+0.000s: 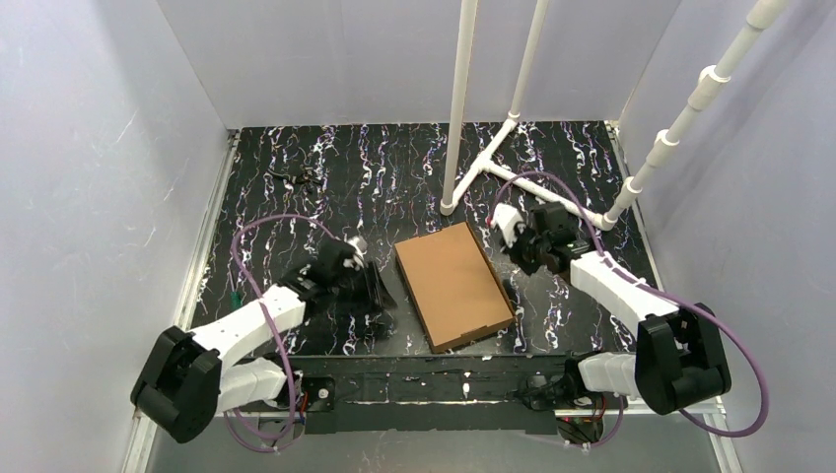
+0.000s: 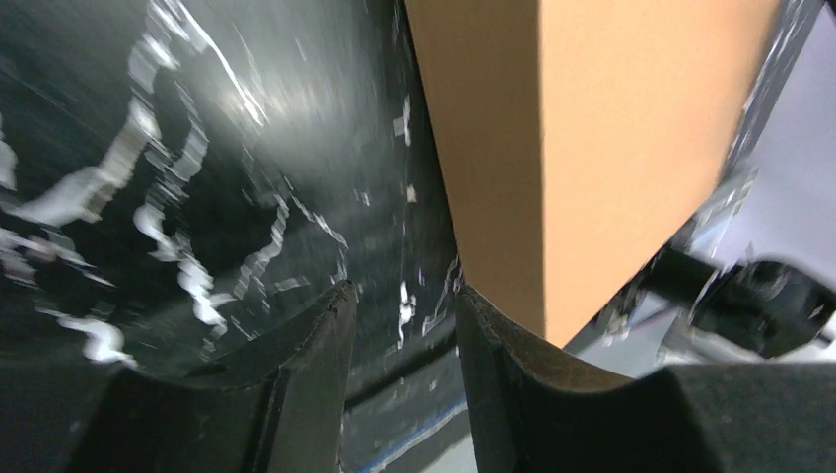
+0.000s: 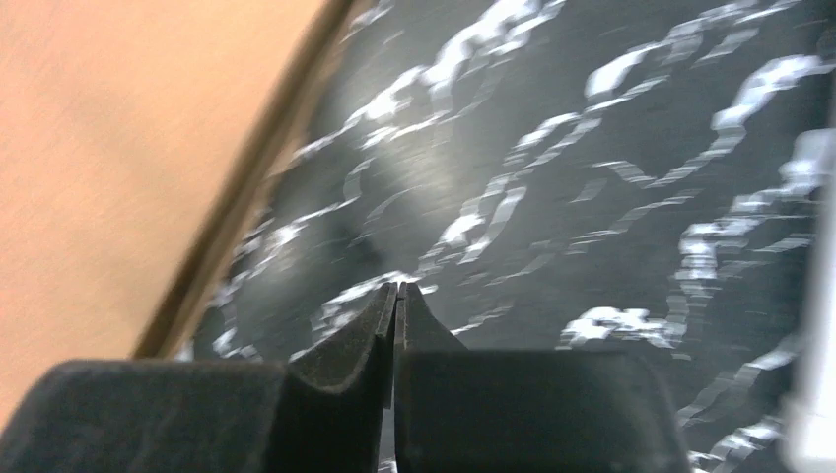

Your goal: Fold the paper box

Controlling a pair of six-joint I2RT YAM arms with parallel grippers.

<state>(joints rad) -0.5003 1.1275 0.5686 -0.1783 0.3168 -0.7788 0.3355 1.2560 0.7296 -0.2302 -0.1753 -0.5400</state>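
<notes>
**Top external view: plain brown corrugated cardboard paper box (image 1: 454,284) lies shut between the arms**

The paper box lies flat as a shallow closed rectangle. It sits askew on the black tabletop veined with white (image 1: 296,177), its near corner close to the front edge. The left gripper (image 2: 402,288) sits low just beside the box's left long side. Its black fingers (image 2: 315,335) stand apart with only tabletop between them, and whether one touches the cardboard cannot be told. The right gripper (image 3: 397,289) hangs near the box's far right corner, apart from it, fingers pressed together on nothing. A white plastic pipe frame (image 1: 459,99) stands behind.
</notes>
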